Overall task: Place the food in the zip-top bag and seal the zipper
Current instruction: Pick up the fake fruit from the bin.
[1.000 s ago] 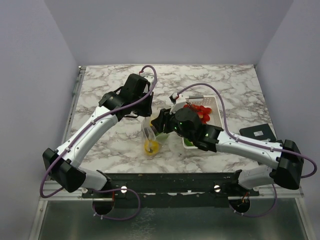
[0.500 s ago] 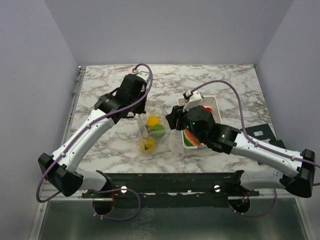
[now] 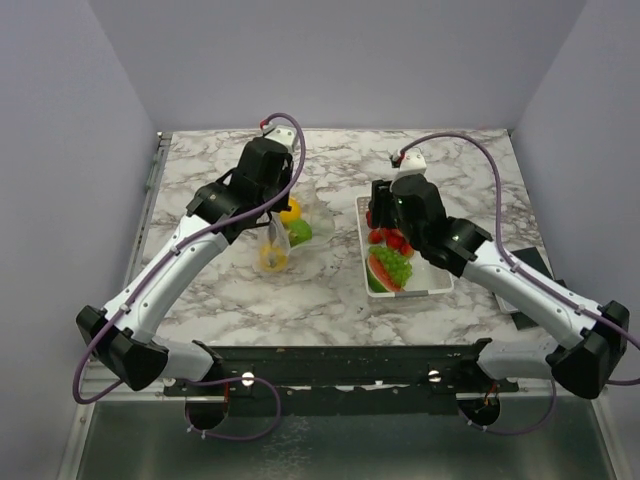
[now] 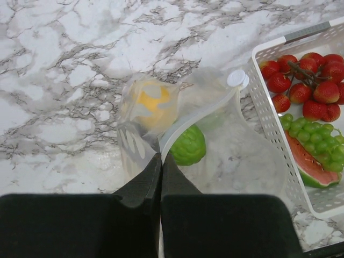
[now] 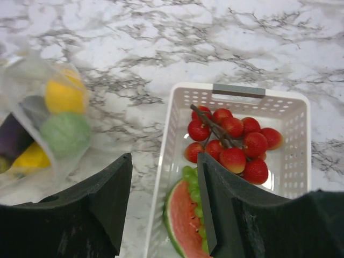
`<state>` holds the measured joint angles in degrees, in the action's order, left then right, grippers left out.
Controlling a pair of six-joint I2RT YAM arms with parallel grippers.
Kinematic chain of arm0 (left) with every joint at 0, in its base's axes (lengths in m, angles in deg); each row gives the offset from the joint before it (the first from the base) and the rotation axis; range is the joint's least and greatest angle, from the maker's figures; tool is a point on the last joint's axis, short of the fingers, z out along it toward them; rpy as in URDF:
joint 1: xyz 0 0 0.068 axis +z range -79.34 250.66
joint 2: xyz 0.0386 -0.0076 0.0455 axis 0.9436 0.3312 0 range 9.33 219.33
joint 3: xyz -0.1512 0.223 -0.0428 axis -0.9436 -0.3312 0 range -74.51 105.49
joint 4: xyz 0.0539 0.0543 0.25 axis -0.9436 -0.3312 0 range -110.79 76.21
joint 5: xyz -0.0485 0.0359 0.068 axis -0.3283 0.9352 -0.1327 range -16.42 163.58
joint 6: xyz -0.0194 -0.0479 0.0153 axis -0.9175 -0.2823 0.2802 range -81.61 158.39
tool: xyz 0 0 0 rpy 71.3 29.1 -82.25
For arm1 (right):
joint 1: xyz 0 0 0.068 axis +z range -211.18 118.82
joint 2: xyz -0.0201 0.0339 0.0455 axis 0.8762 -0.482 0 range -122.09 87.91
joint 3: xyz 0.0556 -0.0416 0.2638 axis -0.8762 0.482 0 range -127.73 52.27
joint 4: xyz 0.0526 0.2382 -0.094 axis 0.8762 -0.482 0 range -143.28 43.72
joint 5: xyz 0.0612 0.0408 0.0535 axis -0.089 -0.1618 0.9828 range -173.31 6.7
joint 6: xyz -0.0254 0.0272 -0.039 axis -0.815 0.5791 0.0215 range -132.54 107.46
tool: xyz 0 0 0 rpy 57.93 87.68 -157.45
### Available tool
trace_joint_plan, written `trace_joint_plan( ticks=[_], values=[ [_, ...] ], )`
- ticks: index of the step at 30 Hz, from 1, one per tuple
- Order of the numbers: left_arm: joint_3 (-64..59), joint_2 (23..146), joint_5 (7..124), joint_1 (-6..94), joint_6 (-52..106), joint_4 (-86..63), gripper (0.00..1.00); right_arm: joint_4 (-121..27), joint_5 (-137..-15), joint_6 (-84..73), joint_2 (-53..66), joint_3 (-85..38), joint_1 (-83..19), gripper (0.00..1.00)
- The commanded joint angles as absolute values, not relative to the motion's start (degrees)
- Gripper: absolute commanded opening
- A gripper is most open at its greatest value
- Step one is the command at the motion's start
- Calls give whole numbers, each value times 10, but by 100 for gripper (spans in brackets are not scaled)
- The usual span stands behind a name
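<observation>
Overhead and wrist views of two arms on a grey-veined white marble surface [image 3: 300, 300].

Left pincer [image 4: 161, 158]: jaws pressed together, clamping a corner of the clear, crinkly plastic zip-top bag [image 4: 231, 156] at its mouth edge. The thin whitish zipper [image 4: 199, 115] runs away from the black fingertips [image 4: 148, 180] to a round white slider [image 4: 236, 79]. The mouth gapes between the two walls.

Inside the bag are a yellow toy pepper [image 4: 150, 102] and a bumpy green toy piece [image 4: 188, 146]. In the right wrist view a third, yellow-orange piece [image 5: 29, 157] lies lowest in the pouch.

Right pincer [image 5: 164, 158]: jaws parted and holding nothing, poised above the left wall of the white slotted rectangular plastic basket [image 5: 166, 123].

The basket holds a cluster of red toy strawberries [image 5: 231, 140] at its far end. A bunch of green toy grapes [image 5: 191, 183] and a watermelon slice [image 5: 180, 220] lie at the near end.

In the overhead view the bag sits left of the basket, with bare marble between them.
</observation>
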<state>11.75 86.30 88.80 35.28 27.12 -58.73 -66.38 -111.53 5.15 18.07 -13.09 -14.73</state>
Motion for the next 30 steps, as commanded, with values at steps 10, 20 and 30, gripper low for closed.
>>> trace_joint_plan(
  ticks=[10, 20, 30],
  values=[
    [2, 836, 909, 350, 291, -465, 0, -678, -1046, -14, 24, -182, -242, 66],
    [-74, 790, 857, 356, 280, -386, 0, -676, -1065, -39, -68, -214, -267, 65],
    [-92, 774, 847, 357, 277, -369, 0, -667, -1101, -57, -136, -236, -272, 65]
  ],
)
